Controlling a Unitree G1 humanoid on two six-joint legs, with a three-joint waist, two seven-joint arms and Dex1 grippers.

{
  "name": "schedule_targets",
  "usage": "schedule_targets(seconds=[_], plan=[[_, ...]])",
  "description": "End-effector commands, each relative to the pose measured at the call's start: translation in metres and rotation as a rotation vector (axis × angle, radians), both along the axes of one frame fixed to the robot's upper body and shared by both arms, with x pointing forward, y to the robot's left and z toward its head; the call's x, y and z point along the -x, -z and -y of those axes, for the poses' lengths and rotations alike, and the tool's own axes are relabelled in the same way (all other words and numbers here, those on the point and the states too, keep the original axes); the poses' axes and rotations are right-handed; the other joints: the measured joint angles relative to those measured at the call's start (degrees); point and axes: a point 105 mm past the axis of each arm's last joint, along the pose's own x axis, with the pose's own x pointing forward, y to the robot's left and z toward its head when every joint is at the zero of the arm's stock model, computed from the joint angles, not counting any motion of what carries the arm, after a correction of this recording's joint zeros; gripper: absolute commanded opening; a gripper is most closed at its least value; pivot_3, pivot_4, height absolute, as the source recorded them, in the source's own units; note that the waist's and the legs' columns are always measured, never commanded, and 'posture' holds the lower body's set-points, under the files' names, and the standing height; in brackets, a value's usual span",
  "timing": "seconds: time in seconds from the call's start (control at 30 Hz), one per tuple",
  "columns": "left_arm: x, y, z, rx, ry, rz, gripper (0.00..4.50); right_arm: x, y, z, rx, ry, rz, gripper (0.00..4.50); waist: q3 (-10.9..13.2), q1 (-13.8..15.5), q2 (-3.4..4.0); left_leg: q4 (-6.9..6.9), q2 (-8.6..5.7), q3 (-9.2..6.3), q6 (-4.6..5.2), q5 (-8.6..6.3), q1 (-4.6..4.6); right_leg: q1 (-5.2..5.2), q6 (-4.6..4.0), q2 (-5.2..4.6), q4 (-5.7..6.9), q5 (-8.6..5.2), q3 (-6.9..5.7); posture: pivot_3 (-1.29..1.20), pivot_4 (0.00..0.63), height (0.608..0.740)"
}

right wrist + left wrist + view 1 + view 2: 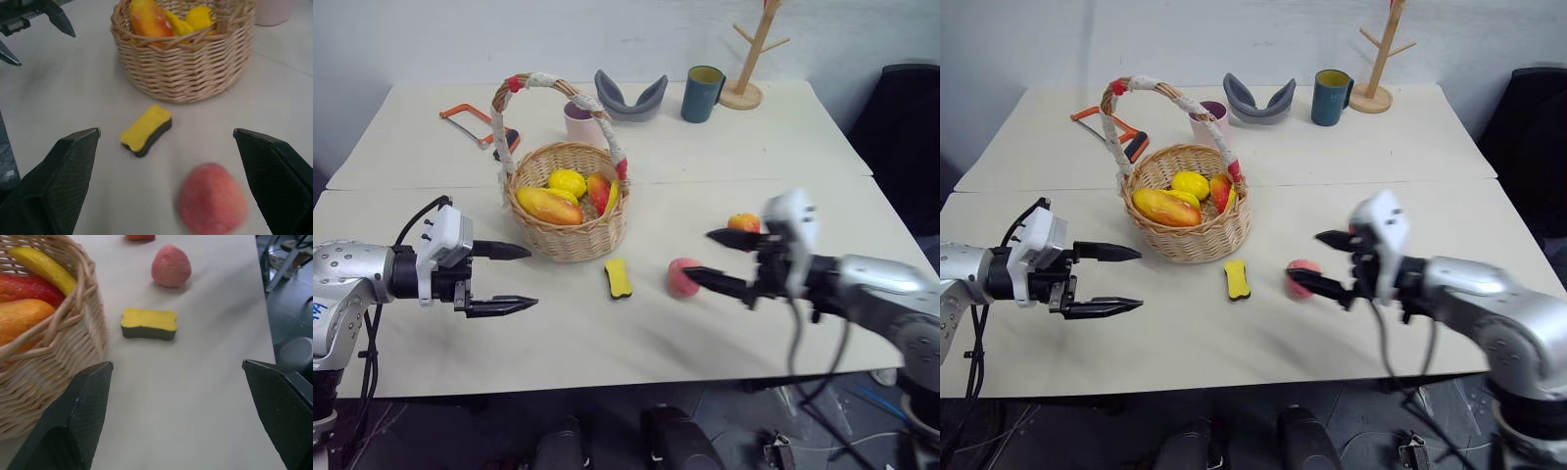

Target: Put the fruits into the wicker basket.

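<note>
The wicker basket [570, 243] stands on the table left of centre, holding a mango [548, 206], a lemon [568, 182], a red-orange fruit [598, 192] and a banana [43, 265]. A pink peach [679, 280] lies on the table to the right of the basket. A small red-orange-yellow fruit [743, 222] sits farther right, behind my right gripper. My right gripper [698, 257] is open and points left at the peach [211, 200], which lies on the table below its fingers. My left gripper [530, 277] is open and empty, left of the basket.
A yellow sponge [619, 278] lies between the basket and the peach. At the back stand a pink cup [578, 122], a grey curved object [629, 98], a teal mug [702, 93] and a wooden mug tree [751, 59]. An orange hacksaw [475, 122] lies back left.
</note>
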Motion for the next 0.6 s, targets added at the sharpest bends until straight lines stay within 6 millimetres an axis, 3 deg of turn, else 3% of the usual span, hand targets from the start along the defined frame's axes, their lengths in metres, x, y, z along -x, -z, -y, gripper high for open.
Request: schedule_targets(seconds=[0.03,0.17,0.4,0.6], plan=[[0.004,-0.016,0.001,-0.012,0.051,0.041,4.44,-0.014,0.012,-0.027,0.043,0.045,-0.022,4.5,0.0,0.0,0.0,0.0,-0.02,0.02,0.0,0.0,-0.12,-0.16,0.0,-0.02,0.02,0.0,0.01,0.0,0.15,0.74],[0.008,-0.02,0.002,-0.032,0.083,0.036,4.44,-0.029,0.026,-0.054,0.091,0.058,-0.076,4.5,0.0,0.1,-0.02,0.6,-0.02,0.05,0.02,0.03,-1.05,-1.12,-0.01,-0.06,0.69,-0.01,0.02,0.0,0.15,0.74],[0.009,-0.018,0.001,-0.04,0.079,0.045,4.44,-0.049,0.056,-0.071,0.181,0.126,-0.17,4.5,0.0,0.0,-0.03,0.9,-0.01,0.09,0.1,0.01,-1.05,-1.08,-0.06,-0.08,0.89,-0.04,0.02,0.0,0.15,0.74],[0.009,-0.015,-0.001,-0.047,0.069,0.055,4.44,-0.045,0.063,-0.096,0.146,0.06,-0.244,4.5,0.0,-0.2,-0.03,0.86,0.01,0.09,0.08,0.03,-0.99,-1.1,-0.08,-0.03,1.03,-0.05,0.01,0.0,0.15,0.74]])
